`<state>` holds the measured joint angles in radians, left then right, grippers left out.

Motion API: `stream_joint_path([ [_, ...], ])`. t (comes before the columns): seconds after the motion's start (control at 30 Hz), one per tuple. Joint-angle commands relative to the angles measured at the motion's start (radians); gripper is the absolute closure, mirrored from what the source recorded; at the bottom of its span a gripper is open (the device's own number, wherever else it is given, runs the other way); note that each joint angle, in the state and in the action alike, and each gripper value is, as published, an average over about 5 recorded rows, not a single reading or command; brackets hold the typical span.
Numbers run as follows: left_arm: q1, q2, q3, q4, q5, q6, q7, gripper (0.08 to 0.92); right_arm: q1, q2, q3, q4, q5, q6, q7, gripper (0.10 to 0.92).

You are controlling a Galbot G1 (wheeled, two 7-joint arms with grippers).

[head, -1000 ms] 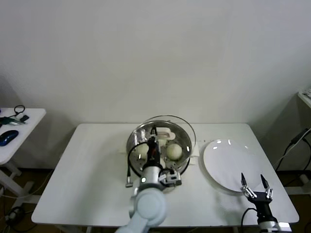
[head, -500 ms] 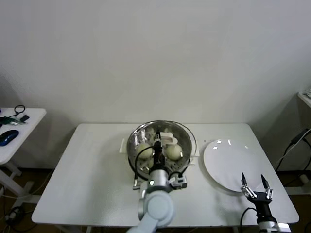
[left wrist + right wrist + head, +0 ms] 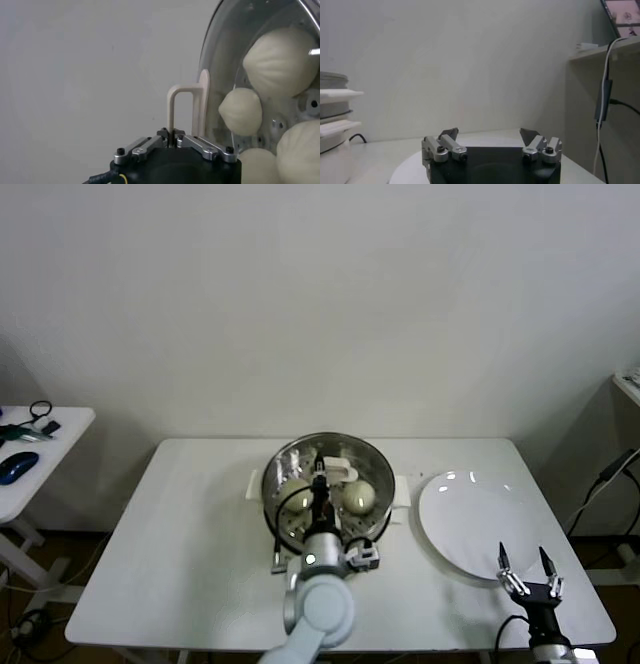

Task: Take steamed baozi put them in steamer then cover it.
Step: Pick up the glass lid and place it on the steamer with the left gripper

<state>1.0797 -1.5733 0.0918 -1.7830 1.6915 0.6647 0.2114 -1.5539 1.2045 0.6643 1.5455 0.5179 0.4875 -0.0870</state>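
Note:
The steamer [image 3: 383, 467] stands at the middle of the white table, with cream-white baozi [image 3: 358, 496] inside. The glass cover [image 3: 330, 446] lies over the basket, its beige handle [image 3: 337, 471] at the centre. My left gripper [image 3: 319, 476] is shut on that handle. In the left wrist view my left gripper [image 3: 171, 135] pinches the handle [image 3: 187, 105], and four baozi [image 3: 282, 55] show through the cover's glass [image 3: 220, 70]. I cannot tell whether the cover's rim rests fully on the basket. My right gripper [image 3: 524, 570] is open and empty at the front right; it also shows in the right wrist view [image 3: 490, 134].
A flat white plate [image 3: 470, 519] lies right of the steamer, just behind my right gripper. A black cable [image 3: 268, 529] runs at the steamer's front left. A small side table [image 3: 45, 446] with small objects stands at the far left. A shelf [image 3: 600, 50] is at the far right.
My left gripper brought the cover down from a raised, tilted hold to lie over the steamer basket. My right gripper barely moved.

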Motion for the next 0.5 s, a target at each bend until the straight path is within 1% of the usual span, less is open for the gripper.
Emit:
stream_joint_path([
  [0.03, 0.001, -0.004, -0.001, 0.008, 0.009, 0.003, -0.002, 0.853, -0.001, 0.005, 0.002, 0.001, -0.009, 0.004, 0.001, 0.203],
  [0.2, 0.000, -0.004, -0.003, 0.009, 0.011, -0.008, -0.012, 0.853, -0.001, 0.011, 0.002, 0.002, -0.021, 0.005, 0.001, 0.203],
  [0.27, 0.002, 0.000, -0.003, 0.009, 0.014, -0.013, -0.009, 0.833, -0.002, 0.012, 0.001, 0.003, -0.023, 0.004, 0.000, 0.203],
  [0.33, 0.005, 0.004, -0.001, 0.009, 0.014, -0.018, -0.005, 0.787, -0.002, 0.014, 0.001, 0.005, -0.027, 0.003, 0.001, 0.203],
  [0.5, 0.009, 0.012, 0.009, -0.009, -0.005, -0.034, 0.004, 0.635, -0.001, 0.016, 0.000, 0.012, -0.034, -0.004, 0.001, 0.203],
])
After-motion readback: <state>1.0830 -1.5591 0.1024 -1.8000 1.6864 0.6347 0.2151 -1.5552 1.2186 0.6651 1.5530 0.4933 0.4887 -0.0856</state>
